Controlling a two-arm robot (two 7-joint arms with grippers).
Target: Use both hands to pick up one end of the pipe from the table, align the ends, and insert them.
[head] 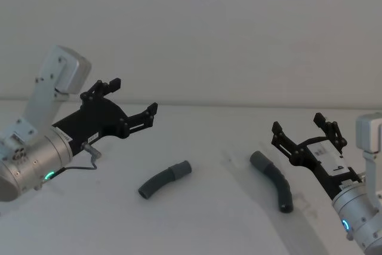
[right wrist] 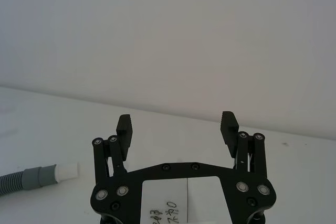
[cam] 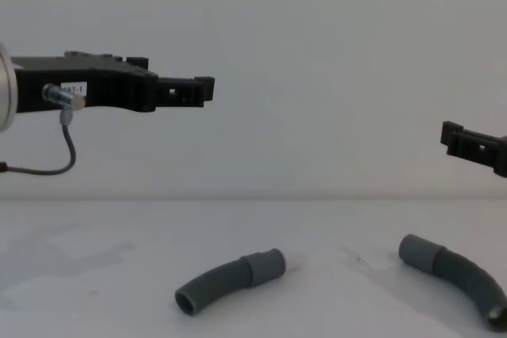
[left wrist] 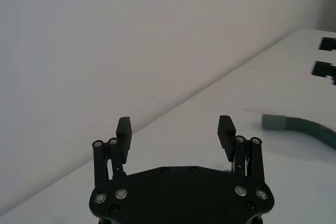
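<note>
The pipe lies in two pieces on the table [head: 203, 231], and neither piece is held. Take the left piece [head: 162, 181] as your reference. It lies slanted: its open ribbed end points toward the robot and to the left, and its cuff [head: 182, 169], with a short white tip [right wrist: 67, 170], points away and to the right. The right piece [head: 276, 181] lies to the right of it, well apart, and roughly mirrors it. Its own cuff [head: 259, 160] therefore faces the left piece across a bare strip of table. The two cuffs are the parts of the two pieces nearest to each other.

The left gripper [head: 132, 95] hangs above and to the left of the left piece, high over the table in the chest view. Its fingers are spread wide, with nothing between them. It is the nearer arm for this piece. I judge that you must bring it down and to the right, and turn it so that the fingers cross the piece instead of running along it. The right gripper [head: 298, 122] is far to the right of the left piece, just beyond the right piece and above it, also spread and empty. Nothing stands between either gripper and its piece.
</note>
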